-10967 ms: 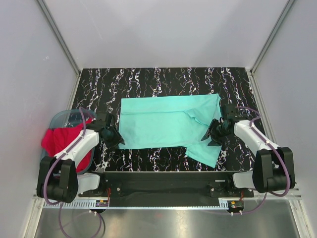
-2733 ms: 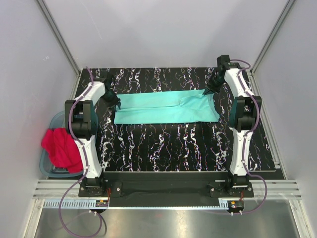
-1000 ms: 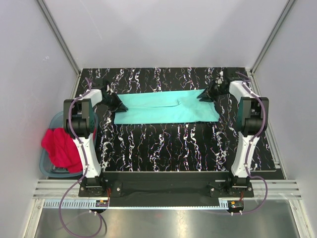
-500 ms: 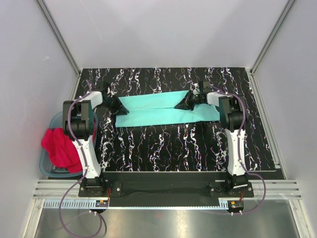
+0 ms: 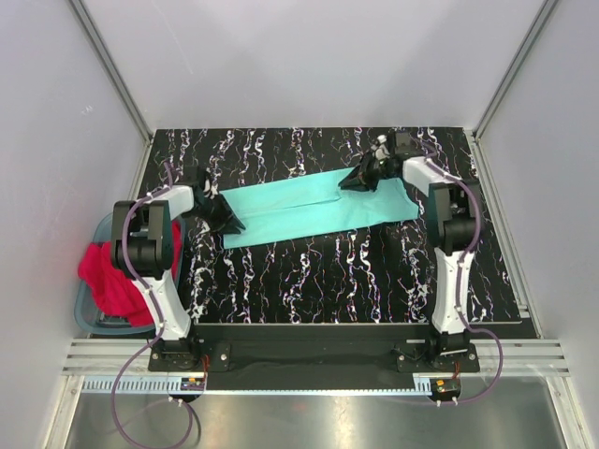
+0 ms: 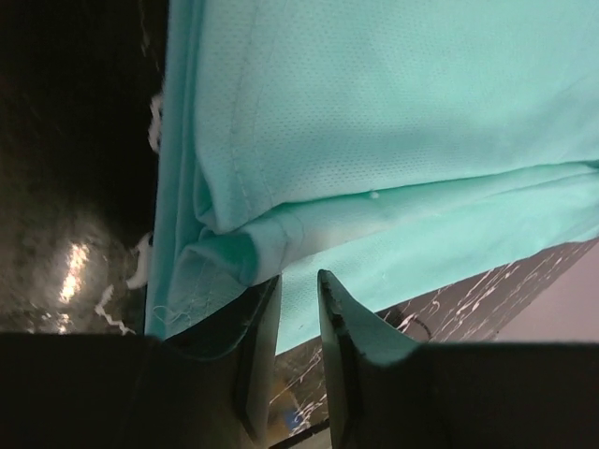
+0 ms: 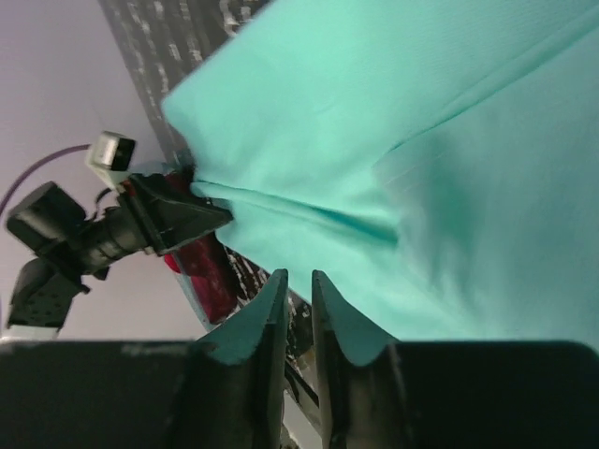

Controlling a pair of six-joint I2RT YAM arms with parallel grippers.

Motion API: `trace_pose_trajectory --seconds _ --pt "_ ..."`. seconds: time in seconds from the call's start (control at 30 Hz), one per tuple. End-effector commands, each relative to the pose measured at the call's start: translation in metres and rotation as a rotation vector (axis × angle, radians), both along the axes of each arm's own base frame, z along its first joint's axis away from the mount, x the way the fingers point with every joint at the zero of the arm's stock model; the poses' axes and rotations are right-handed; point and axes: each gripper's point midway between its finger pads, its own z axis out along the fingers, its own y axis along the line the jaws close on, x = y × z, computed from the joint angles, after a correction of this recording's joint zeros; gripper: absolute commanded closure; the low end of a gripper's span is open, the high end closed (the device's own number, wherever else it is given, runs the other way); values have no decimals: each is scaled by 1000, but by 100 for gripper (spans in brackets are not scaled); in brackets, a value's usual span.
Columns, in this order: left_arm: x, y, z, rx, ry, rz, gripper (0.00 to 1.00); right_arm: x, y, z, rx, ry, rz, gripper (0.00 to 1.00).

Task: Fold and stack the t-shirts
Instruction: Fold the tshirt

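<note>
Half a second back the mint-teal t-shirt (image 5: 318,206) lay as a nearly level band across the far half of the worktop (image 5: 328,281). Now it slants: its left end has slid toward the near edge, while its right end sits closer to the far edge. Eleven seconds ago the same shirt was spread wide, and it is now folded into this narrow strip.

The left claw (image 5: 232,224) has come nearer along with that left end and sits right at it. In its wrist view the fingers stand close together with a thin slit between them. The bunched, layered corner of the cloth is at their tips, but I cannot tell whether any cloth is pinched.

The right claw (image 5: 348,184) has moved a little toward the far edge and now sits over the band's far hem, right of the middle. Its fingers too are almost together above the cloth, and I cannot tell whether they grip it.

The red t-shirt (image 5: 112,276) is unchanged, heaped in the tub (image 5: 86,313) off the worktop's left edge.

A broad stretch of worktop runs between the band's near hem and the near edge. Narrower margins separate the band from the far, left and right edges.
</note>
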Motion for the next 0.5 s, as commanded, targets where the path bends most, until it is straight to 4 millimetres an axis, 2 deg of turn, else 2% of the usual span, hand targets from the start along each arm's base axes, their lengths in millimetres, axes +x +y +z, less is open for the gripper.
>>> trace_pose_trajectory --seconds 0.0,0.07,0.13,0.17,0.23,0.27,0.33,0.37,0.47 --pt "-16 -15 3 8 -20 -41 70 2 -31 76 -41 -133 -72 76" --pt "-24 -21 -2 13 -12 -52 69 -8 -43 77 -20 -157 -96 75" --pt "-26 -22 -3 19 -14 -52 69 -18 -41 74 27 -162 -86 73" --pt "-28 -21 -3 20 -8 -50 69 -27 -40 57 47 -117 -83 73" --pt "-28 -19 1 36 -17 -55 68 -29 -34 47 92 -87 -75 73" --pt "-27 -19 4 38 -23 -57 68 -35 -34 29 91 -49 -83 73" --pt "-28 -20 11 32 -36 -59 67 -32 -35 16 80 -50 -108 73" --pt "-30 -23 13 26 -39 -64 67 -33 -37 3 68 -29 -112 73" --pt "-42 -34 10 13 -28 -87 66 -31 -41 -24 26 -19 -129 74"
